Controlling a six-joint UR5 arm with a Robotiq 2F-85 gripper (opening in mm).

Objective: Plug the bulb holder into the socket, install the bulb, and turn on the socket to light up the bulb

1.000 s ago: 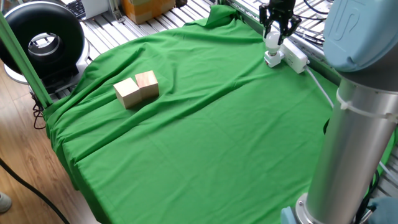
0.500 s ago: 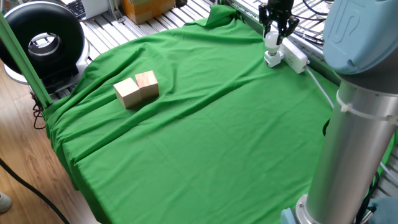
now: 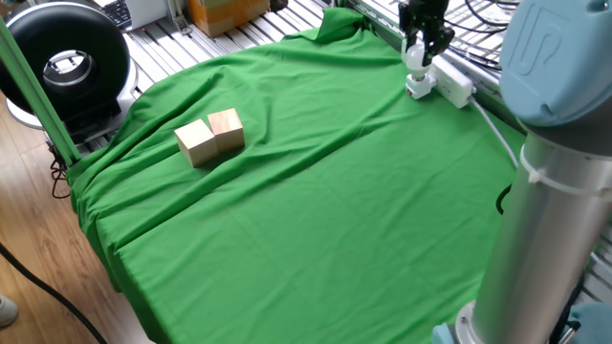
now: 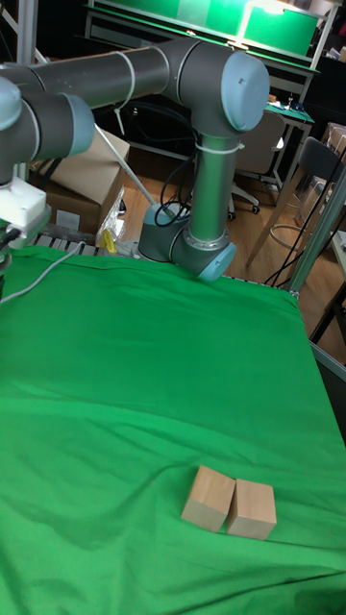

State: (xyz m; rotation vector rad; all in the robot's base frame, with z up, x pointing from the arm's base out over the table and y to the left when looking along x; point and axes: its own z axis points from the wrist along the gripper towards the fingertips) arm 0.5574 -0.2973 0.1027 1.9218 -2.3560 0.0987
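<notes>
At the far right edge of the green cloth lies the socket [image 3: 453, 89], a long white strip. The bulb holder [image 3: 418, 90], a small white cube, sits against its left side and looks plugged in. Directly above the holder stands the white bulb [image 3: 416, 60], upright. My gripper [image 3: 420, 52] comes down from above with its black fingers shut on the bulb's sides. Whether the bulb's base sits in the holder is too small to tell. The tall fixed view shows my arm [image 4: 144, 72] and the gripper's white end; bulb, holder and socket lie outside it.
Two wooden blocks [image 3: 210, 136] [image 4: 231, 504] sit side by side on the green cloth [image 3: 316, 191]. A white cable [image 3: 492, 134] runs from the socket toward my arm's base column [image 3: 545, 210]. A black round device [image 3: 67, 62] stands off the table's far left.
The gripper and the bulb have shifted slightly to the left over the holder. My forearm near the camera has edged to the right.
</notes>
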